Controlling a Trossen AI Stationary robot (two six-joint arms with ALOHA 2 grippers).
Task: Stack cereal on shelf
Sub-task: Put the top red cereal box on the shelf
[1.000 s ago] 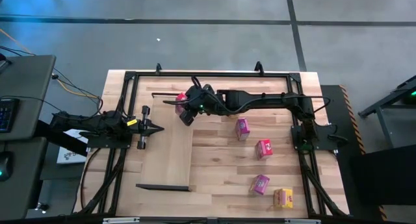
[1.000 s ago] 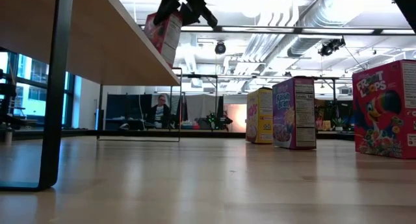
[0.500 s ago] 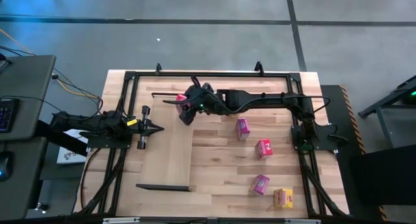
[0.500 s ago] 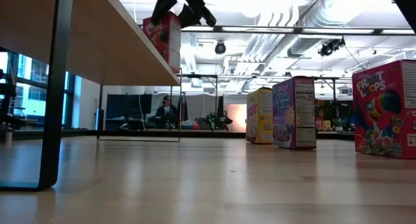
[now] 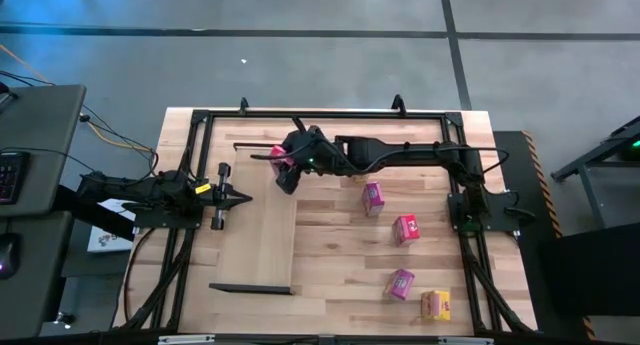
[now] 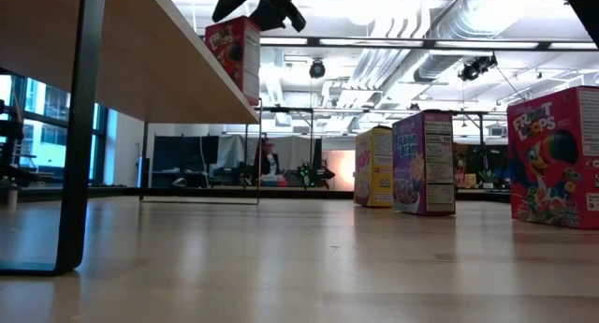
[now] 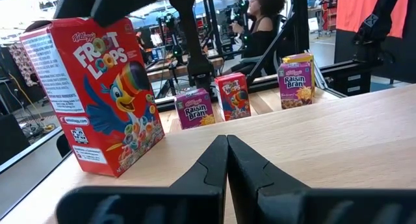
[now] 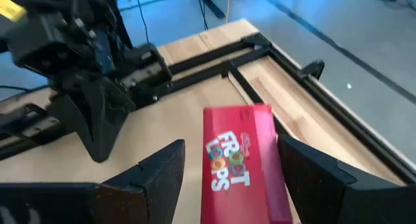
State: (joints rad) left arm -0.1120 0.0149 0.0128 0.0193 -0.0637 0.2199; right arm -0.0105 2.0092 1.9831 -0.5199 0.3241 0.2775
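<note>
Right gripper [image 8: 227, 178] hangs spread just above the upright red cereal box [image 8: 242, 160] on the shelf [image 5: 262, 245], fingers either side, not touching.

Most of the shelf [image 5: 262, 235] lies bare beside the red box [image 5: 278, 153].

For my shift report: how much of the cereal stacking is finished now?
Done: one red Froot Loops cardboard box stands upright on the pale wooden shelf panel. In hand: nothing; the right pincer is open around that box, and the left pincer waits shut. Left: five small boxes on the striped tabletop.
</note>
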